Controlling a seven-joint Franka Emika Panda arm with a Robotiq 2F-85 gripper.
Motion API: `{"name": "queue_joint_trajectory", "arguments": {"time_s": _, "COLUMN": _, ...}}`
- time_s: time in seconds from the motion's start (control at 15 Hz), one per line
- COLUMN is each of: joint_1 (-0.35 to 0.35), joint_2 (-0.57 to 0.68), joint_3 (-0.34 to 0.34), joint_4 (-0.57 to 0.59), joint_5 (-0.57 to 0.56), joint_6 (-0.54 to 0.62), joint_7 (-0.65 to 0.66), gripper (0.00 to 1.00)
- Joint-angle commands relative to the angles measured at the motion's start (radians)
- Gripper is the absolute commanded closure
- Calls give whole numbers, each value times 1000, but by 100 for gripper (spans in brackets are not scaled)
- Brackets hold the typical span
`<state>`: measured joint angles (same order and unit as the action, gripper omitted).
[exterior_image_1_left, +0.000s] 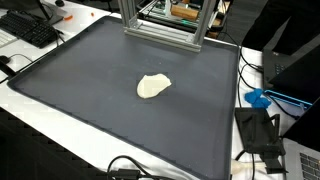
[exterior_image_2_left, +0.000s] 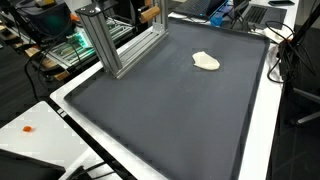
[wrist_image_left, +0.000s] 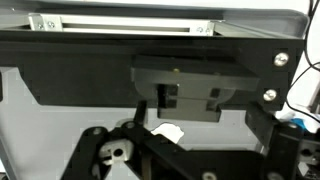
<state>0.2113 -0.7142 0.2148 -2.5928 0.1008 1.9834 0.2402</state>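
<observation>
Wrist view: the gripper (wrist_image_left: 168, 156), whose spread cannot be told, is up by the frame, away from the cream lump (exterior_image_1_left: 153, 87) on the worktop (exterior_image_1_left: 90, 115).

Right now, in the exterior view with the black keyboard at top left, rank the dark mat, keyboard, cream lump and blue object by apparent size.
1. dark mat
2. keyboard, though the picture's edge cuts it off
3. cream lump
4. blue object
</observation>
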Motion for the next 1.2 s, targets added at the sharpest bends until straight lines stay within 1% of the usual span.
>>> {"name": "queue_joint_trajectory", "arguments": {"time_s": 0.0, "joint_1": -11, "joint_2": 58, "joint_3": 0, "joint_4": 70, "joint_5": 1, "joint_6": 15, "joint_7": -50, "gripper": 0}}
{"name": "queue_joint_trajectory", "arguments": {"time_s": 0.27, "joint_1": -48, "joint_2": 171, "joint_3": 34, "joint_4": 142, "joint_5": -5, "joint_6": 115, "joint_7": 30, "gripper": 0}}
{"name": "queue_joint_trajectory", "arguments": {"time_s": 0.4, "joint_1": -50, "joint_2": 238, "joint_3": 32, "joint_4": 172, "joint_5": 2, "joint_6": 160, "joint_7": 39, "gripper": 0}}
{"name": "queue_joint_trajectory", "arguments": {"time_s": 0.53, "joint_1": -58, "joint_2": 305, "joint_3": 38, "joint_4": 203, "joint_5": 0, "joint_6": 196, "joint_7": 75, "gripper": 0}}
{"name": "queue_joint_trajectory", "arguments": {"time_s": 0.67, "joint_1": -79, "joint_2": 367, "joint_3": 55, "joint_4": 230, "joint_5": -11, "joint_6": 238, "joint_7": 169, "gripper": 0}}
{"name": "queue_joint_trajectory", "arguments": {"time_s": 0.8, "joint_1": -104, "joint_2": 421, "joint_3": 76, "joint_4": 253, "joint_5": -49, "joint_6": 270, "joint_7": 289, "gripper": 0}}
{"name": "queue_joint_trajectory", "arguments": {"time_s": 0.93, "joint_1": -121, "joint_2": 469, "joint_3": 91, "joint_4": 279, "joint_5": -83, "joint_6": 265, "joint_7": 406, "gripper": 0}}
{"name": "queue_joint_trajectory", "arguments": {"time_s": 1.13, "joint_1": -124, "joint_2": 531, "joint_3": 90, "joint_4": 319, "joint_5": -137, "joint_6": 235, "joint_7": 559, "gripper": 0}}
